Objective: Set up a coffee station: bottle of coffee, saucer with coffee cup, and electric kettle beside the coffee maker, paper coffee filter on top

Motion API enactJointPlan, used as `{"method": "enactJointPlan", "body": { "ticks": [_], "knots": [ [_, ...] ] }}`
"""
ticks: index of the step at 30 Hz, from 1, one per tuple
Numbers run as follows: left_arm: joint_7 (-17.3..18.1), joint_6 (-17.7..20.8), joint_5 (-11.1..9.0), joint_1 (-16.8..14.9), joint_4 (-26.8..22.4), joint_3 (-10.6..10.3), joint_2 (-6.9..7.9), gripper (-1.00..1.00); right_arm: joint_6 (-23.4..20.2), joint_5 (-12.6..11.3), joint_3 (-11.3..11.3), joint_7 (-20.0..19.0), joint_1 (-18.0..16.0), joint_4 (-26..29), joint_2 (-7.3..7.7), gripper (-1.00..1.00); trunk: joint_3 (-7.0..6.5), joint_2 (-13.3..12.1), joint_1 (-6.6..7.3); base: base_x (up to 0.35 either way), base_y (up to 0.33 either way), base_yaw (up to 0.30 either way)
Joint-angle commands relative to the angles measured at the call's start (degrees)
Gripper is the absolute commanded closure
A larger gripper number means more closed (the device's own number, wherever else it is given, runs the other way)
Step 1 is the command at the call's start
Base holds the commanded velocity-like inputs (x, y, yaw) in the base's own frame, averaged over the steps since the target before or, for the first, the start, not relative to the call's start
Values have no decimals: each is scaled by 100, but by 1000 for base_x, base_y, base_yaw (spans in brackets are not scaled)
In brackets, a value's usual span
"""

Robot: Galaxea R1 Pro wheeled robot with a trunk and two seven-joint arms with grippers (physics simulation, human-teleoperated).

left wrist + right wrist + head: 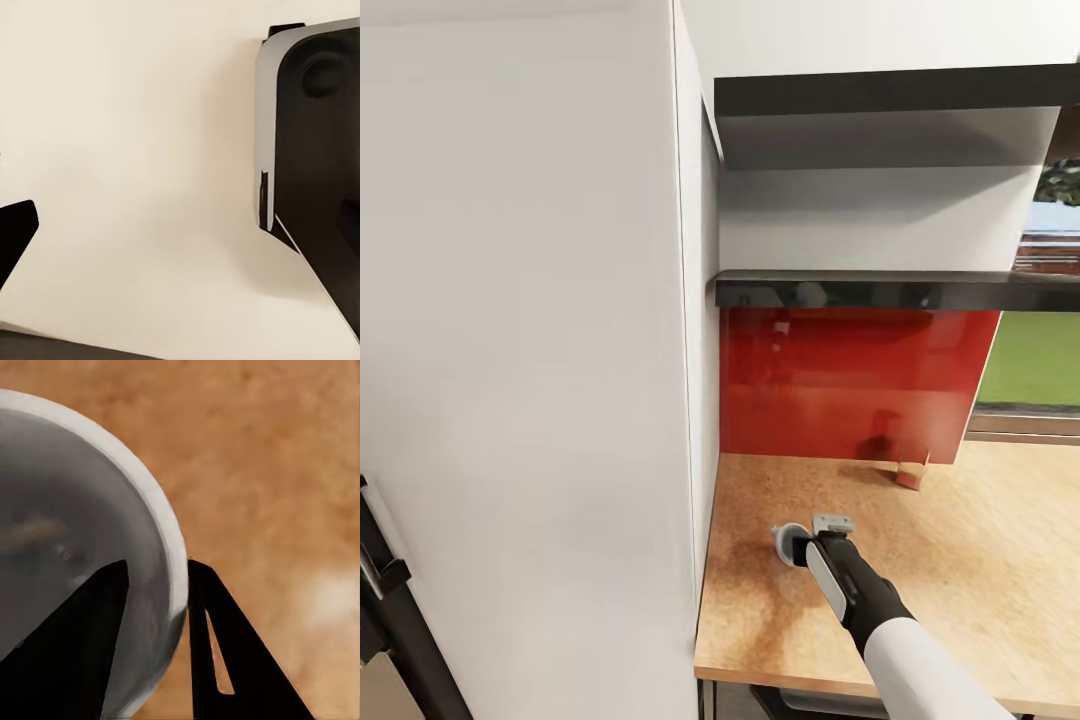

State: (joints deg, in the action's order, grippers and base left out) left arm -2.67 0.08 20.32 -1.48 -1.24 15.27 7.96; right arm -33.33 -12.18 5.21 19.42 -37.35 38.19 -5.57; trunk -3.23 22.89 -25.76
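My right gripper (pixel 803 547) is low over a brown speckled worktop (pixel 980 560), close to the tall white cabinet side. It is shut on a small white coffee cup (pixel 786 541). In the right wrist view one finger (pixel 75 645) sits inside the cup (pixel 90 502) and the other lies outside, with the white rim pinched between them at the gripper (pixel 157 566). The lower dark grey kitchen shelf (pixel 880 291) hangs above the red back panel, and its top face just shows from here. In the left wrist view a black fingertip (pixel 15 232) shows against a plain pale surface.
A tall white cabinet (pixel 530 380) walls off the left. A matching higher shelf (pixel 890 92) hangs above the lower one. A small brown open box (pixel 911 469) stands by the red back panel (pixel 850 385). A window with green grass (pixel 1035 360) is at right.
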Motion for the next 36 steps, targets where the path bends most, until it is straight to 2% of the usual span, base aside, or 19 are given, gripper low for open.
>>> {"method": "enactJointPlan", "body": {
  "ticks": [1,18,24,36],
  "knots": [
    [-14,1,60,-1,1,46,1,-100,-19,-55,24,62,0,63,4,100,3,4,-2,0,0,0],
    [-21,1,60,-10,-5,47,-11,-100,-64,-49,18,53,0,1760,25,100,3,4,-2,0,0,0],
    [-23,-16,60,-16,-26,61,-13,-100,-410,-41,26,53,0,2393,70,100,3,4,-2,0,0,0],
    [-23,-17,69,-54,-52,73,-47,-100,-462,-30,41,53,0,2520,73,100,3,4,-2,0,0,0]
  ]
}}
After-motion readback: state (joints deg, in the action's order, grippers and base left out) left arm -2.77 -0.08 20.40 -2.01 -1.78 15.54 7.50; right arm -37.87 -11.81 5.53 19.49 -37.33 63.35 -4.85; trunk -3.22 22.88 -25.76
